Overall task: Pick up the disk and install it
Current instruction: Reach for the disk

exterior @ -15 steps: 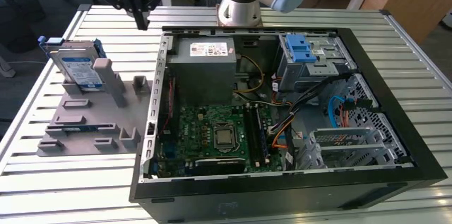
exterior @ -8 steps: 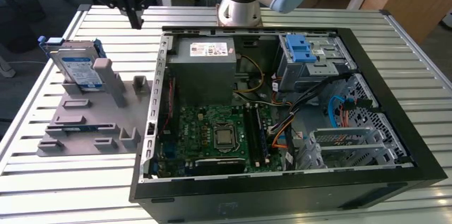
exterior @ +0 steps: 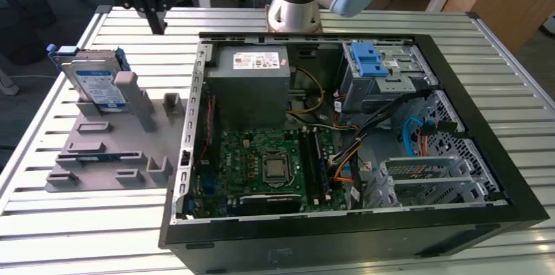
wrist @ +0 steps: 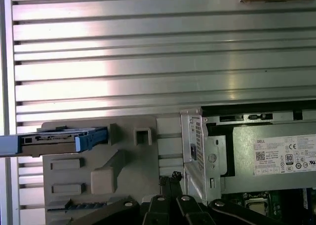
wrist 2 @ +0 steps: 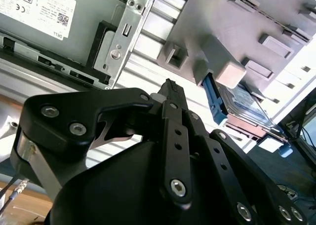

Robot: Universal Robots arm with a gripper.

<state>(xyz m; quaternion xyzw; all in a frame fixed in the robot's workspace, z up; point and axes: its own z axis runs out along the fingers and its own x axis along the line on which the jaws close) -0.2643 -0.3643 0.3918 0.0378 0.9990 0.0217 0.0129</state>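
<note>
Neither step is done: in the exterior view the disk (exterior: 93, 83) stands in the grey holder (exterior: 104, 158) at nine o'clock of the computer case (exterior: 347, 239), and the gripper (exterior: 158, 25), fingers seemingly together and empty, hangs apart at the disk's one o'clock.

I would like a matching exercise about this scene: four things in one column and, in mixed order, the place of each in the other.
1 disk
2 gripper
3 grey box
4 blue latch

A on the drive cage, inside the case
B in the grey holder, outside the case
C above the table, holding nothing
D inside the case, with a white sticker

Pairs: 1-B, 2-C, 3-D, 4-A
</note>
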